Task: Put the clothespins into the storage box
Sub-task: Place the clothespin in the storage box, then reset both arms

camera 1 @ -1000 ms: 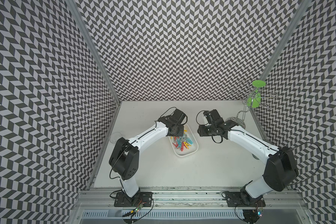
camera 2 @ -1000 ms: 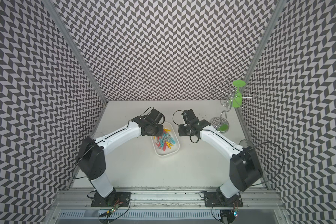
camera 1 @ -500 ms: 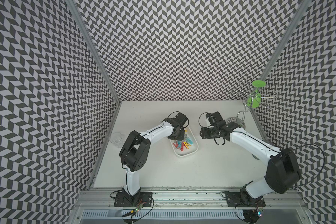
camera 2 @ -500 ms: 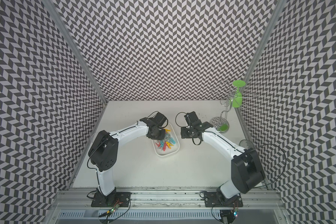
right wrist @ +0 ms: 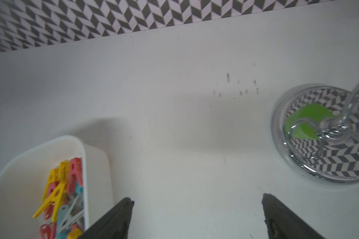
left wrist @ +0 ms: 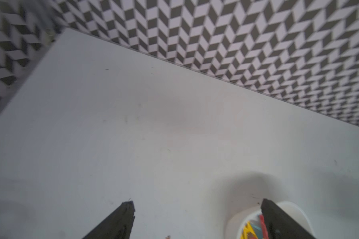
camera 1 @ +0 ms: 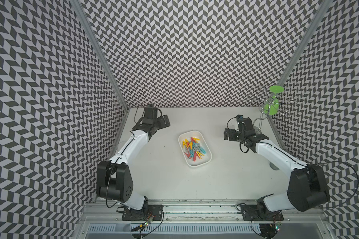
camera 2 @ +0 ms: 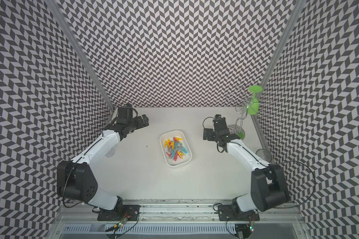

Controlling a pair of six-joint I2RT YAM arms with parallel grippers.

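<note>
The left gripper (left wrist: 196, 202) is hovering over the bare white tabletop (camera 1: 164, 182) near the back-left corner, its jaws standing wide apart and holding nothing. At centre, the shallow white rectangular plastic storage box (camera 1: 197, 165) is holding the yellow, red, light-blue and grey plastic clothespins (camera 1: 193, 149) in a loose pile. The right gripper (right wrist: 197, 197) is hovering near the chrome wire stand (right wrist: 327, 159), jaws likewise spread and empty. No clothespin is showing outside the box, so the loading is looking finished.
</note>
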